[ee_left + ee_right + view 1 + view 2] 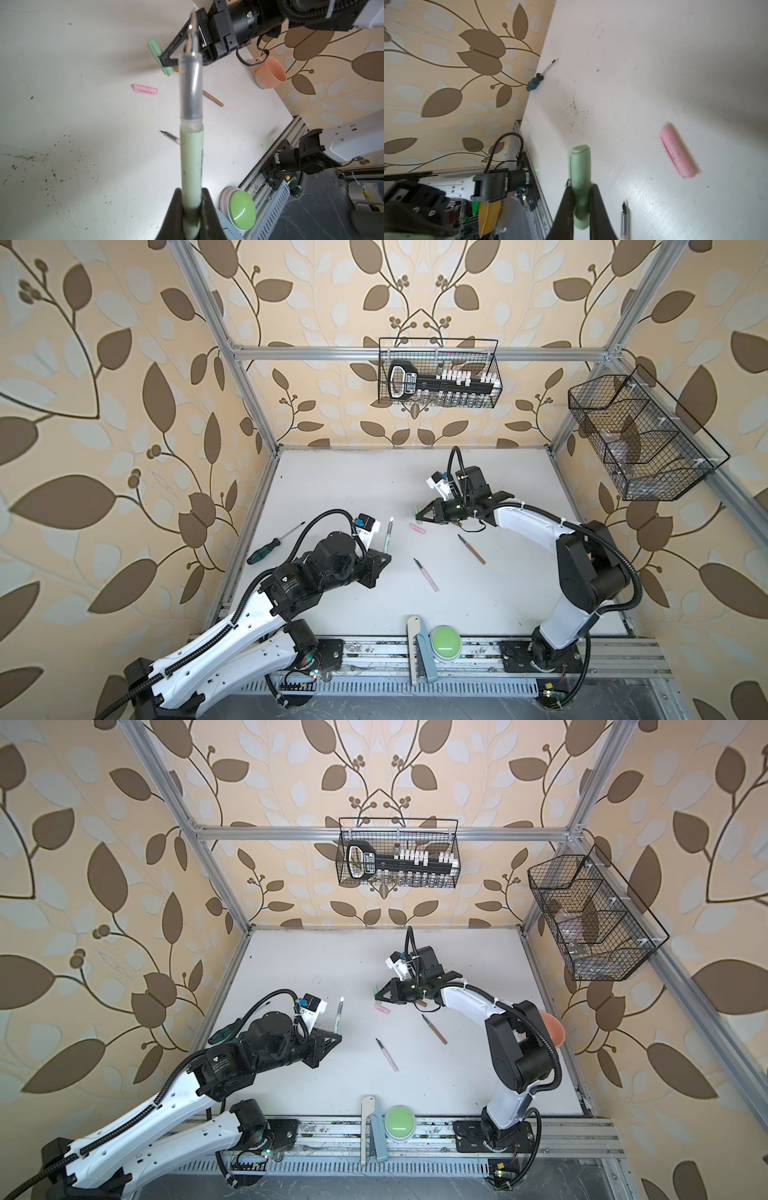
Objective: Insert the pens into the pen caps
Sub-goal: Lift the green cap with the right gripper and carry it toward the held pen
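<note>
Clamping green pen (191,155) by rear barrel in left gripper (191,199), leaving nib (192,31) exposed for insertion. Clamping green cap (580,164) mid-body in right gripper (581,193), near pink cap (677,151).

Two white-shelled arms (224,639), black joints (582,568), ribbed black cables (332,511), black triangular left hand (384,551) and right hand (419,515)

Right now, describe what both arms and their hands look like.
The left arm and right arm have white shells, black joint housings and black ribbed cable conduit. The left hand and right hand are black, with tapering triangular open-frame fingers. White zip ties bind the right arm's cable.
</note>
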Controlling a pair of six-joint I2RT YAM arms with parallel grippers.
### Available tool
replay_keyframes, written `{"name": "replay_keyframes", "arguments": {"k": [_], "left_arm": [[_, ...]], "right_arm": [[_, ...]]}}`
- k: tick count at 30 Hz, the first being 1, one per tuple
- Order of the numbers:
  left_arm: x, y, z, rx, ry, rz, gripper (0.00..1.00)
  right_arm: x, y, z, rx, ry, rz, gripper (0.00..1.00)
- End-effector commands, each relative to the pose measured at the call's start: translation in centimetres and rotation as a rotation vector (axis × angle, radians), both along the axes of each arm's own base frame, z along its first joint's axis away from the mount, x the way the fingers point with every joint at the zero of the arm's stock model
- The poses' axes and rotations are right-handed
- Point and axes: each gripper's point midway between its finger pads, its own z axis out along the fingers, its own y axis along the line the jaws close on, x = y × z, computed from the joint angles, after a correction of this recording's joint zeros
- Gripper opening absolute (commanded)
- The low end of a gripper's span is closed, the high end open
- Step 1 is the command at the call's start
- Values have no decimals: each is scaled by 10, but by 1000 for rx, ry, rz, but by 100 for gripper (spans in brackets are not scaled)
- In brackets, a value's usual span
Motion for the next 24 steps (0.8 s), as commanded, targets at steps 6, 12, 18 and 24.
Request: {"name": "replay_keyframes", "arguments": {"k": [6, 12, 18, 24], "left_arm": [[1, -13, 8, -46, -11, -44, 0], [3, -24, 3, -61, 10, -69, 1], [9, -39, 10, -88, -1, -103, 0], [12, -50, 12, -109, -6, -134, 0]], "right_arm": [[-13, 8, 52, 151, -65, 24, 5], [-13, -1, 87, 236, -152, -55, 5], [-26, -10, 109, 296, -208, -130, 5], [-41, -19, 119, 310, -250, -191, 5]]}}
